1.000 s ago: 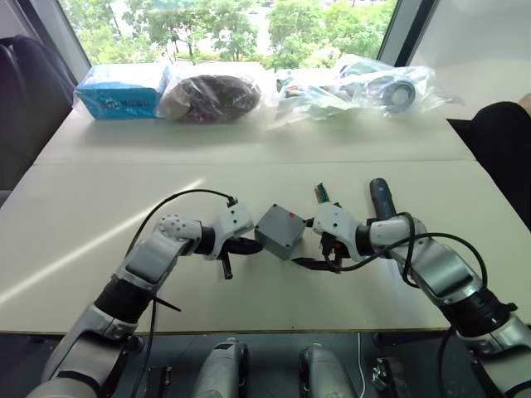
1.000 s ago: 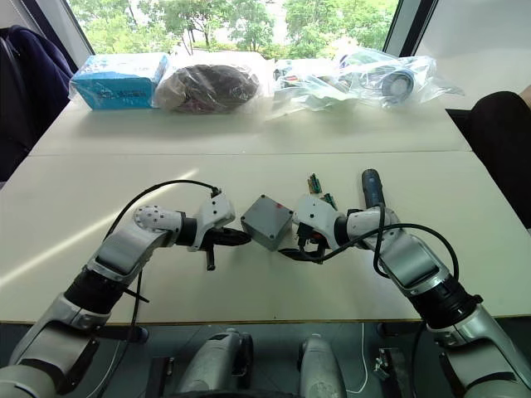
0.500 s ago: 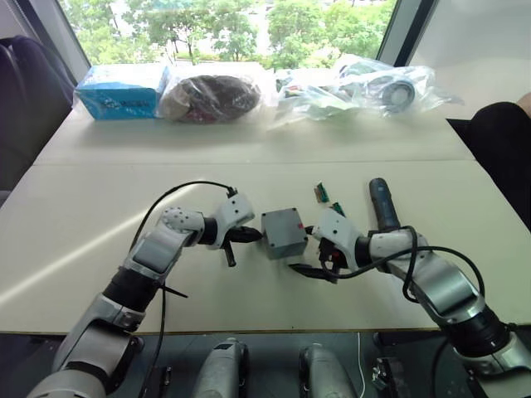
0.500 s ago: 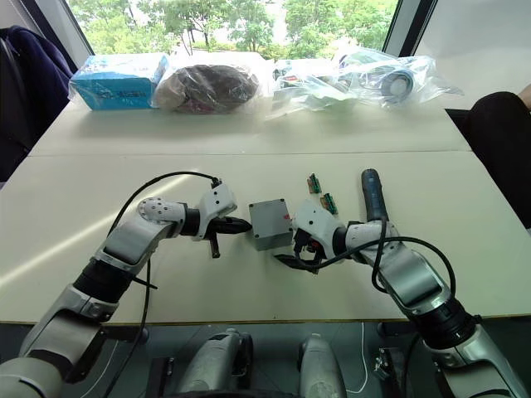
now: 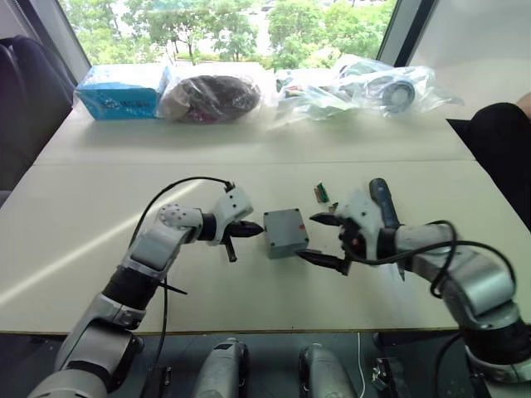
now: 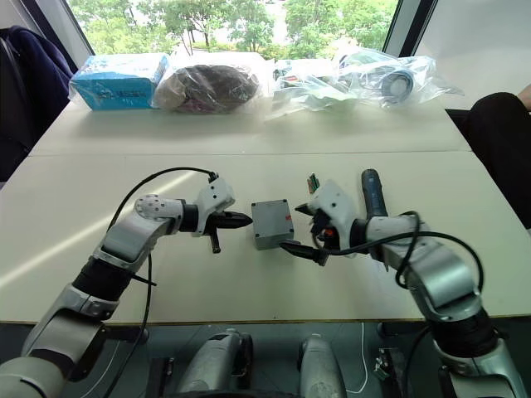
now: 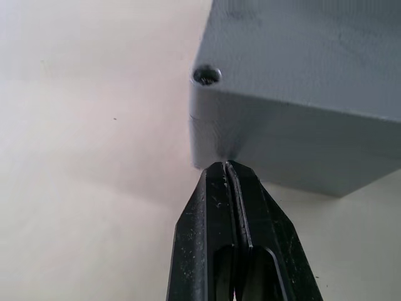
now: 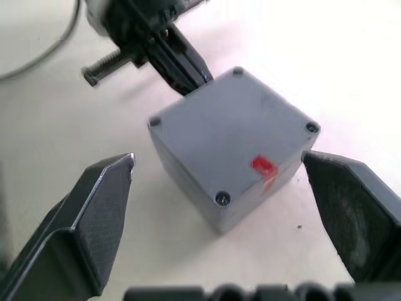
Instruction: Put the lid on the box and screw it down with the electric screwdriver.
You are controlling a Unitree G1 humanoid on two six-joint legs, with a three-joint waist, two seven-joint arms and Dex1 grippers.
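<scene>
Box [image 7: 301, 94]: cut off by frame edges in left wrist view; one corner screw hole visible. Interior hidden, lid [image 8: 232, 135] covering the top. Seam between lid and box too fine to resolve in head views.

Electric screwdriver [image 6: 371, 192]: lower length hidden behind right arm; bit not discernible.

Small green parts [image 5: 321, 192]: too small to identify.

Bagged items [image 5: 353, 87] at far desk edge: contents unclear.
</scene>
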